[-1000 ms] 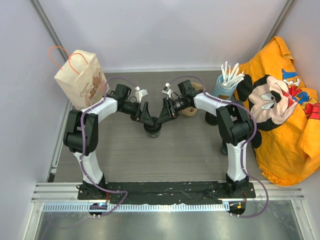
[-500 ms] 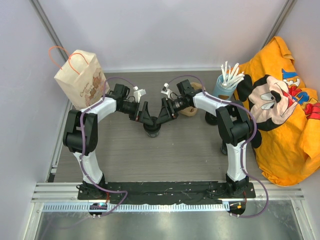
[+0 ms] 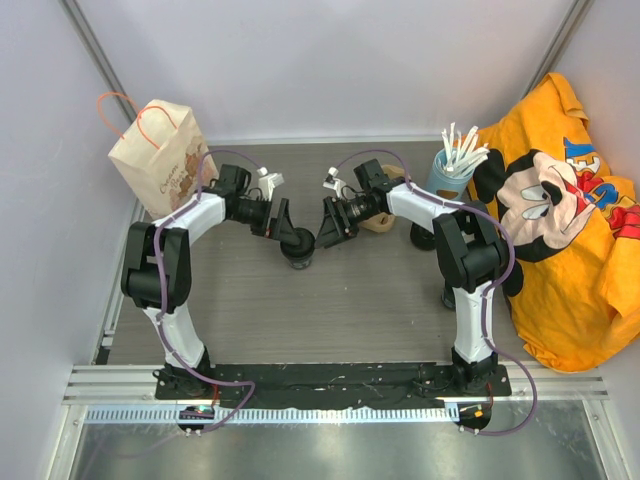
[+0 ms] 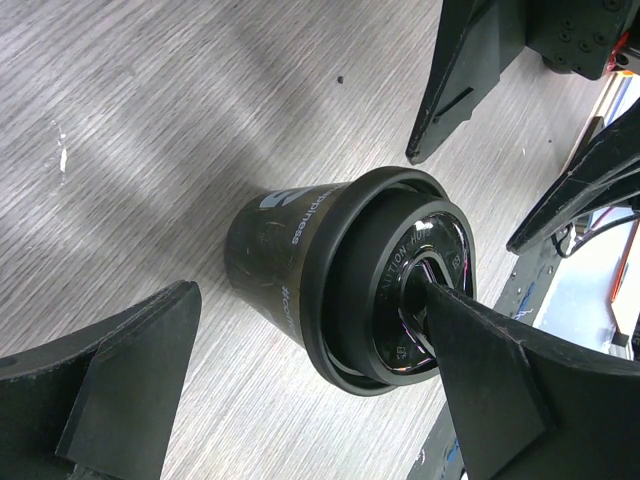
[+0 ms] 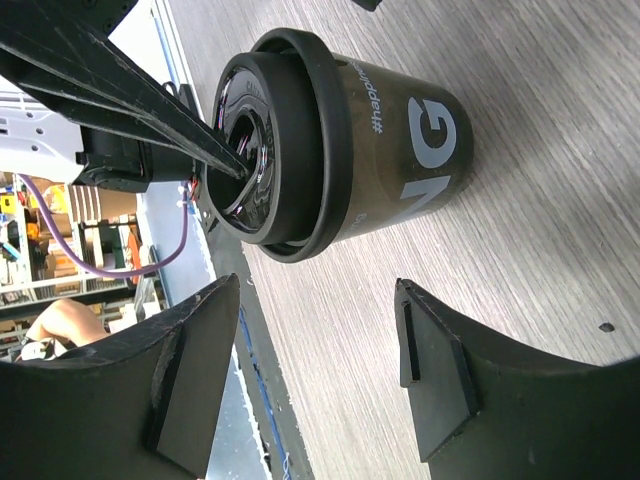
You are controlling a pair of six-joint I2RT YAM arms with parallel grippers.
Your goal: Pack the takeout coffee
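Observation:
The takeout coffee [image 3: 300, 256] is a black cup with a glossy black lid, standing upright mid-table between both grippers. It shows in the left wrist view [image 4: 290, 260] and the right wrist view [image 5: 400, 150]. My left gripper [image 3: 280, 222] is open; in its wrist view [image 4: 308, 288] one fingertip [image 4: 450, 320] rests on the middle of the lid, and the other finger [image 4: 130, 370] is off to the side. My right gripper [image 3: 330, 225] is open and empty [image 5: 318, 283], just short of the cup. A cardboard carrier [image 3: 385, 222] lies partly hidden behind the right arm.
A paper bag [image 3: 160, 155] stands at the back left. A blue cup of white sticks [image 3: 452, 165] and an orange Mickey cloth [image 3: 565, 230] are at the right. Two other black cups [image 3: 422, 237] [image 3: 450, 295] stand by the right arm.
My left gripper has drawn back to the left and away. My right gripper has stayed in about the same place. The cup has shifted slightly left.

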